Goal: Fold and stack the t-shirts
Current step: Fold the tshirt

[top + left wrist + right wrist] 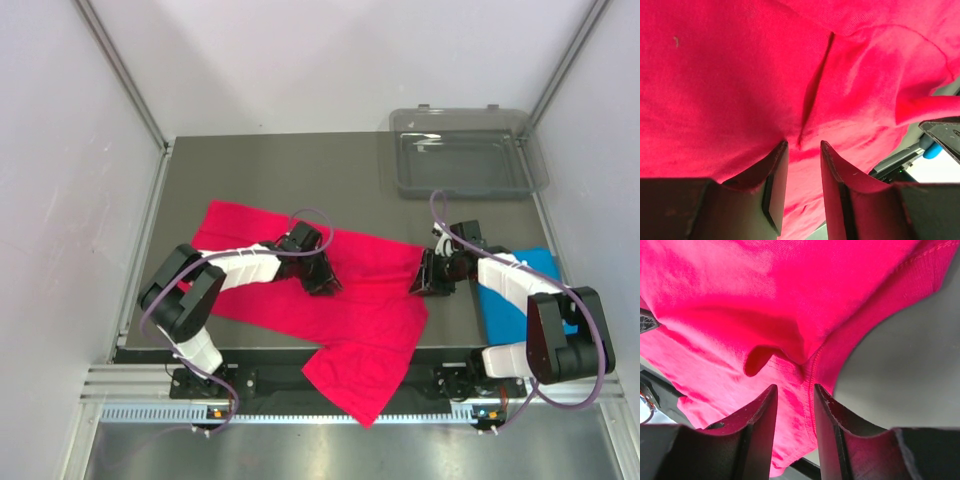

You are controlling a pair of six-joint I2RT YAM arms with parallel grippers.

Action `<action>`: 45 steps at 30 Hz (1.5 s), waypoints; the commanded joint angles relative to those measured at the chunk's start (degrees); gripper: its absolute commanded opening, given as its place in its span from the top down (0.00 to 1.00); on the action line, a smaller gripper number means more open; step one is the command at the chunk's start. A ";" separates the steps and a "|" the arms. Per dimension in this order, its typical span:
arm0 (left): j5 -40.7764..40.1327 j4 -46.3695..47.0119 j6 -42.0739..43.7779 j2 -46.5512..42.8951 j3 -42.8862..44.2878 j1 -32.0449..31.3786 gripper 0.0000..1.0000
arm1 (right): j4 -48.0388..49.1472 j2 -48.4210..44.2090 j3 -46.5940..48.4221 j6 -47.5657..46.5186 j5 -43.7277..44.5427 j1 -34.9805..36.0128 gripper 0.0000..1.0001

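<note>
The crimson-pink t-shirt (340, 300) lies spread across the table, with one part hanging over the near edge. My left gripper (322, 280) is down on its middle. In the left wrist view (804, 145) the jaws are narrowly apart over pink cloth (740, 75), and a crease runs up from the tips. My right gripper (428, 283) is at the shirt's right edge. In the right wrist view (795, 390) the jaws are part open at the stitched hem (815, 365), with a small fold bunched above the tips. The sky blue t-shirt (535, 275) lies at the right, partly under the right arm.
A clear grey plastic tray (462, 152) sits at the back right corner. The dark table (260, 170) is bare behind the pink shirt. Frame posts and white walls stand on both sides.
</note>
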 commanded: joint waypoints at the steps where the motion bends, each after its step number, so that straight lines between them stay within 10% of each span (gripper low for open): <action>1: 1.58 1.66 1.01 2.44 1.94 -0.13 0.63 | 1.13 0.40 2.00 -0.97 -0.19 0.41 0.64; 41: 4.14 5.45 0.30 1.49 0.89 -0.13 0.87 | 2.18 4.79 3.76 -1.06 4.55 3.84 0.72; 45: 4.49 5.19 0.74 1.22 1.06 -0.04 0.92 | 2.62 4.70 3.41 -1.15 4.90 3.93 0.89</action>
